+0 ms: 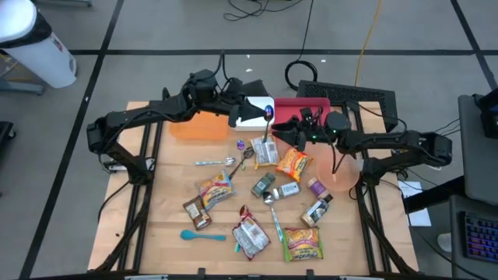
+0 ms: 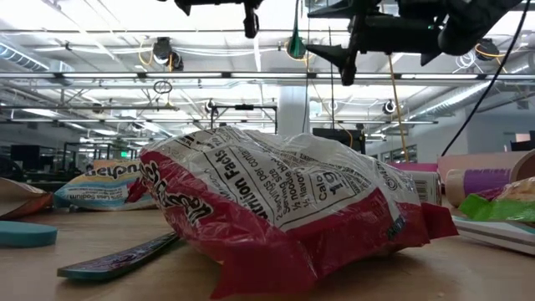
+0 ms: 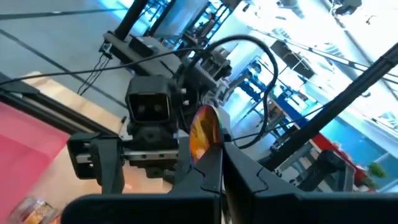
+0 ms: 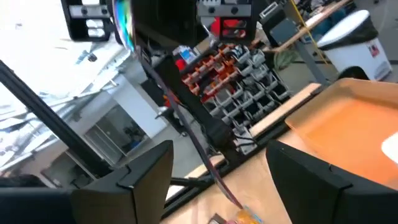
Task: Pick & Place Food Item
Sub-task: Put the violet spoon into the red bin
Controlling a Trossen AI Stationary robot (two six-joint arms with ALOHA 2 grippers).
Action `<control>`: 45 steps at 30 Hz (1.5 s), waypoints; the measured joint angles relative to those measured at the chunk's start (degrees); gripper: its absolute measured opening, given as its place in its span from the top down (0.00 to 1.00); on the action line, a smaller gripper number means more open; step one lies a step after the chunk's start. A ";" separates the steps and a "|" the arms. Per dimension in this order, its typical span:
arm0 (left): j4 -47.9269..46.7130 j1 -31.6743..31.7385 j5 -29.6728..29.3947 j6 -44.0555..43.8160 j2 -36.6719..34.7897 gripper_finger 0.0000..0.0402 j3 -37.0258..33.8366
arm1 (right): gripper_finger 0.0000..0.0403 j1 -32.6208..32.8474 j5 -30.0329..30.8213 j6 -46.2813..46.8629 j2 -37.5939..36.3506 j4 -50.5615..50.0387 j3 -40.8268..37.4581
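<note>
A shiny spoon [image 3: 204, 134] is held high above the table's far middle, and my left gripper [image 3: 222, 167] is shut on it. In the high view the item [image 1: 269, 111] shows purple-blue, just past the left gripper [image 1: 263, 115]. My right gripper [image 4: 217, 180] stands open and empty, a little to the item's right [image 1: 286, 131], pointing toward it. The item also shows edge-on in the right wrist view [image 4: 121, 22]. My left gripper pinches the spoon at the base of its bowl between its two fingertips. The fingers lie about level and come from the table's left. The item stands out beyond the fingertips, lifted clear of the table.
An orange tray [image 1: 198, 126], a white box [image 1: 250, 114] and a red container [image 1: 299, 105] stand at the back. A pink bowl [image 1: 342, 173] is at the right. Snack bags [image 1: 292, 162], small bottles [image 1: 317, 208] and spoons [image 1: 202, 234] lie across the middle and front. A red-white bag [image 2: 284, 209] fills the low view.
</note>
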 joint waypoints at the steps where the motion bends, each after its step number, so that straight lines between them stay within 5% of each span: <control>1: -0.14 -0.11 -0.05 0.02 0.02 0.99 0.00 | 0.38 0.22 0.01 0.51 0.70 1.84 0.00; 17: -0.28 -0.28 -0.52 -0.02 0.02 0.99 0.00 | 0.46 5.39 0.29 0.60 6.00 8.84 0.00; 38: -0.34 -0.30 -0.54 -0.60 0.02 0.99 -0.02 | 0.96 5.38 0.09 -0.95 5.98 5.61 0.00; 45: -0.42 -0.23 -1.05 -1.17 0.02 0.94 -0.07 | 0.99 5.45 -0.36 -1.06 5.91 5.67 0.07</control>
